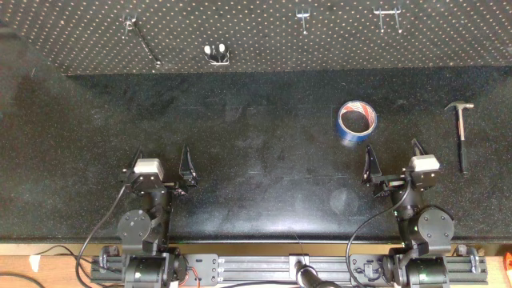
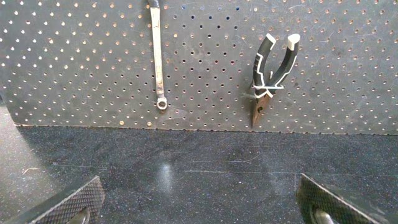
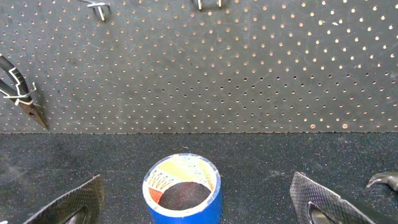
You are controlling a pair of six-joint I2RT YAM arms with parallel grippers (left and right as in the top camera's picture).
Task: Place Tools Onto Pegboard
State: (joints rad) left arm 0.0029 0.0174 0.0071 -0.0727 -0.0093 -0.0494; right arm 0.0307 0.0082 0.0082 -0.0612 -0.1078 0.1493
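Plainly, the left gripper (image 1: 161, 160) and the right gripper (image 1: 392, 158) sat near their bases, each with fingers spread wide and empty. The blue tape roll (image 1: 350, 133) lay on the black table (image 1: 264, 144) ahead of the right gripper, with the hammer (image 1: 461, 136) farther right. A wrench (image 2: 158, 50) and pliers (image 2: 261, 93) hung on the pegboard (image 1: 264, 32).
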